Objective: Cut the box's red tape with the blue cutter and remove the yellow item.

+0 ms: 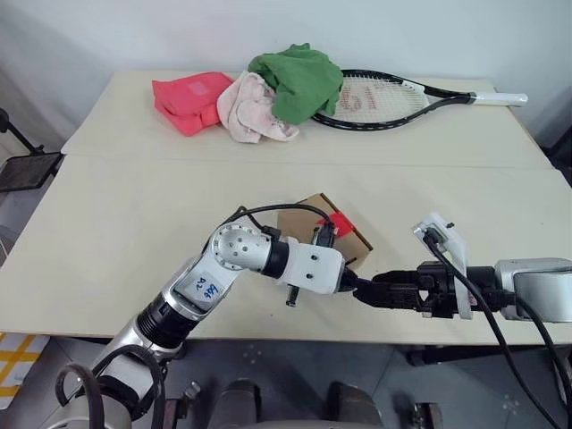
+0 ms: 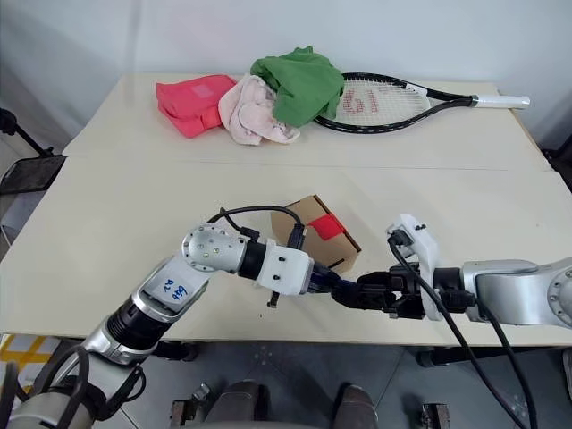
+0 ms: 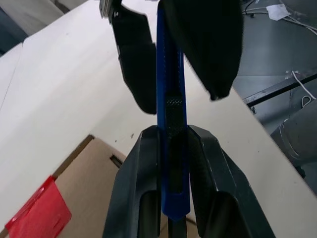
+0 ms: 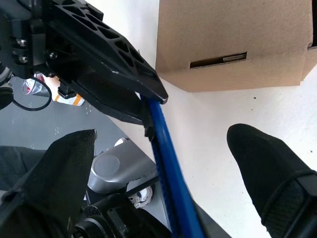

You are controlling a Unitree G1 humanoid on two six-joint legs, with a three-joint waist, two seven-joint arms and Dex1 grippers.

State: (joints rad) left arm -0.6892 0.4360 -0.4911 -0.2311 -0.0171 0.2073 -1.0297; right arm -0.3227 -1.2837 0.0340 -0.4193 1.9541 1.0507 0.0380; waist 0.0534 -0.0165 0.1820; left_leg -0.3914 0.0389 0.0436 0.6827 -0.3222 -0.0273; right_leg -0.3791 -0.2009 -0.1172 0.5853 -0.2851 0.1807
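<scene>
Left gripper (image 3: 171,163) clamping blue cutter (image 3: 168,106), offering free end to our right gripper (image 4: 163,163), fingers spread around it for handover; box (image 1: 323,230) waiting at twelve o'clock, red tape (image 1: 340,222) uncut.

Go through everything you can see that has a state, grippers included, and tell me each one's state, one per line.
box: closed, on the table, flap seam taped.
red tape: intact, uncut.
blue cutter: clamped in the left gripper, pointing between the right gripper's fingers.
left gripper: shut on the blue cutter.
right gripper: open, fingers either side of the blue cutter.
green cloth: crumpled, partly over the racket.
</scene>
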